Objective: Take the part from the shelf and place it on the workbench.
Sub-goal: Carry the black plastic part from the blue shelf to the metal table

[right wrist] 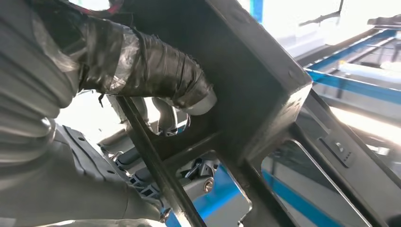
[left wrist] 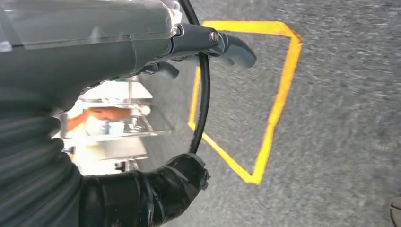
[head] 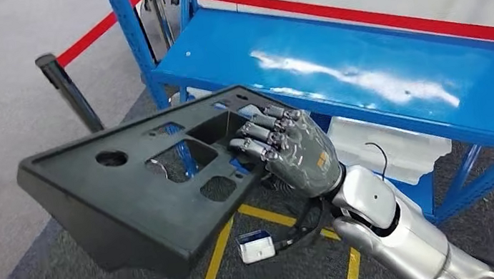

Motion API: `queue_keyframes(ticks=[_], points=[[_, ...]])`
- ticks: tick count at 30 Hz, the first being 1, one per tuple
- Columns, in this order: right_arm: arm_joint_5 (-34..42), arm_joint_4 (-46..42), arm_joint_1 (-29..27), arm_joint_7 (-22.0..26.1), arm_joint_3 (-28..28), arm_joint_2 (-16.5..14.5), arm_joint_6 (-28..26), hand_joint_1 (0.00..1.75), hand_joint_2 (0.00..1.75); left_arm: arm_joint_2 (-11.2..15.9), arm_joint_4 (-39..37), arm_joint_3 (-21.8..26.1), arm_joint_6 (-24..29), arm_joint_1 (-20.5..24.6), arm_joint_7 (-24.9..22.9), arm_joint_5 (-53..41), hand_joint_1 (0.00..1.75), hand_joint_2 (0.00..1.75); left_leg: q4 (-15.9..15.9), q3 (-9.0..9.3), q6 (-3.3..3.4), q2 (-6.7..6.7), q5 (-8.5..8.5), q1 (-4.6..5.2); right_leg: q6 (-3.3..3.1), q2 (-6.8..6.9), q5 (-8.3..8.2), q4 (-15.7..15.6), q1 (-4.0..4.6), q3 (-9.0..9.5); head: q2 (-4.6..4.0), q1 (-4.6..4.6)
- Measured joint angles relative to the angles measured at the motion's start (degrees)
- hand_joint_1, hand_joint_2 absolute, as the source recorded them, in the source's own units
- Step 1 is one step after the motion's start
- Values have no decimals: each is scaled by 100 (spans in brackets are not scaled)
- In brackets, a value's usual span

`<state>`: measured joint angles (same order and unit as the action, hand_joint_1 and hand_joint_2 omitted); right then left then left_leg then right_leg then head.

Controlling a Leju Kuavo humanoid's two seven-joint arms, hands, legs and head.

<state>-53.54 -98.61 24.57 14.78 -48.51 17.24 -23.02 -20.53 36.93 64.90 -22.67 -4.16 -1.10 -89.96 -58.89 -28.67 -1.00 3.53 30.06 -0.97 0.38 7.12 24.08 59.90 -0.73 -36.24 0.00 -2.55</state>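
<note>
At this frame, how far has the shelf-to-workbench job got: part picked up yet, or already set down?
Done: the black part is off the blue shelf, whose top board lies bare. In hand: the right hand grips it through a cut-out, holding it in the air over the floor. The left hand holds nothing and hangs over the yellow floor marking. Left: carrying it to a workbench and setting it down.

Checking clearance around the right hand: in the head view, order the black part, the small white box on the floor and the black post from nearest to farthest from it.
1. black part, gripped by the right hand.
2. small white box, below the hand.
3. black post, far left.
</note>
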Motion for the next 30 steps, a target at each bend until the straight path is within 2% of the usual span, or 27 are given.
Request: queue_keyframes(ticks=[2,3,4,6,7,8,9,10,11,12,13,14,15,17,18,19,21,22,23,24,25,26,27,28,29,30], points=[[21,8,38,1,-6,-1,7,175,175,2,-3,19,7,-1,24,21,0,175,78,-70,142,-99,-46,30,91,76,-56,-7,-27,-11,0,-3],[31,18,54,1,-9,-2,7,175,175,3,-9,40,18,7,51,38,0,175,96,-109,209,-151,-96,34,126,-15,11,32,-50,-33,0,-2],[40,29,67,0,-12,-1,7,175,175,7,-17,68,28,21,83,59,0,175,119,-153,274,-197,-151,31,147,-173,186,160,-66,-81,0,-4],[57,49,80,-1,-19,1,7,175,175,19,-44,120,44,58,134,96,0,175,126,-266,361,-288,-274,49,153,-545,721,702,-66,-250,0,-7],[63,58,82,-1,-23,2,7,175,175,29,-63,139,57,75,155,114,0,175,121,-334,387,-345,-331,69,141,-633,943,1046,-52,-341,0,-8],[74,71,86,-1,-33,2,11,175,175,40,-95,155,83,91,179,140,0,175,111,-406,402,-414,-388,93,121,-672,1040,1313,-35,-390,0,-7],[92,85,99,4,-47,2,24,175,175,64,-144,173,119,114,208,173,0,175,98,-479,411,-491,-439,116,91,-691,1021,1428,-15,-365,0,-7],[120,99,124,13,-67,1,46,175,175,100,-219,200,158,147,237,215,0,175,81,-544,413,-576,-484,137,48,-709,903,1330,10,-234,0,-7],[152,110,164,21,-92,-2,75,175,175,150,-314,231,192,190,264,256,0,175,65,-597,411,-662,-523,153,-12,-763,739,1026,44,0,0,-7],[183,121,215,29,-120,-4,103,175,175,201,-414,258,214,236,284,291,0,175,51,-638,406,-735,-556,157,-92,-884,639,629,71,262,0,-6],[205,131,261,32,-144,-8,125,175,175,255,-507,279,227,284,297,316,0,175,42,-671,394,-801,-589,162,-150,-1004,566,264,92,486,0,-3],[220,139,303,32,-166,-14,137,175,175,305,-585,292,236,321,303,332,0,175,39,-695,372,-857,-624,157,-188,-1099,539,12,108,627,0,-5],[231,148,345,33,-191,-24,142,175,175,357,-651,302,245,350,304,347,0,175,45,-716,343,-913,-659,144,-206,-1140,550,-103,118,679,0,-6],[255,167,425,49,-252,-60,143,175,175,485,-804,334,284,402,304,407,0,175,68,-739,272,-1031,-729,138,-209,-1023,484,-191,106,693,0,-14],[276,184,471,69,-296,-89,145,175,175,561,-911,358,310,439,302,461,0,175,51,-764,241,-1002,-719,148,-221,-952,443,-250,85,707,0,-10],[308,204,521,93,-348,-127,148,175,175,661,-1042,386,333,488,290,531,0,175,-44,-818,208,-901,-641,158,-241,-876,395,-310,59,716,0,-1],[390,249,635,138,-486,-214,172,175,175,901,-1324,449,334,630,214,683,0,175,-566,-1061,129,-588,-291,135,-261,-722,334,-367,46,704,0,21],[435,275,688,163,-565,-257,192,175,175,1056,-1451,488,307,716,142,764,0,175,-947,-1223,83,-489,-95,100,-268,-635,323,-359,50,681,0,27],[476,304,730,187,-644,-296,216,175,175,1194,-1566,535,263,810,56,843,0,175,-1276,-1354,37,-435,28,62,-263,-544,319,-341,50,656,0,28],[519,333,764,214,-713,-337,235,175,175,1335,-1667,585,213,897,-36,918,0,175,-1452,-1410,-7,-405,51,27,-257,-451,321,-318,47,632,0,29],[562,361,797,245,-779,-378,245,175,175,1487,-1758,640,164,983,-136,985,0,175,-1411,-1355,-49,-378,-32,-6,-248,-362,327,-292,36,609,0,28],[603,383,835,275,-835,-418,249,175,175,1610,-1845,683,114,1064,-239,1033,0,175,-1148,-1187,-83,-333,-194,-35,-231,-286,339,-264,23,593,0,30],[644,402,879,302,-884,-459,248,175,175,1742,-1910,714,67,1136,-333,1062,0,175,-750,-958,-112,-248,-355,-58,-204,-215,357,-233,15,583,0,30],[678,419,924,327,-926,-494,246,175,175,1867,-1974,735,18,1214,-416,1079,0,175,-392,-742,-115,-151,-470,-48,-174,-154,377,-203,14,568,0,32],[703,436,970,343,-966,-530,246,175,175,1969,-2032,746,-31,1285,-479,1086,0,175,-145,-608,-89,-70,-539,-28,-143,-99,392,-178,25,564,0,32],[721,452,1011,354,-1002,-558,245,175,175,2083,-2077,756,-71,1347,-519,1091,0,175,-14,-550,-46,-21,-543,-3,-116,-47,404,-157,39,557,0,31]])
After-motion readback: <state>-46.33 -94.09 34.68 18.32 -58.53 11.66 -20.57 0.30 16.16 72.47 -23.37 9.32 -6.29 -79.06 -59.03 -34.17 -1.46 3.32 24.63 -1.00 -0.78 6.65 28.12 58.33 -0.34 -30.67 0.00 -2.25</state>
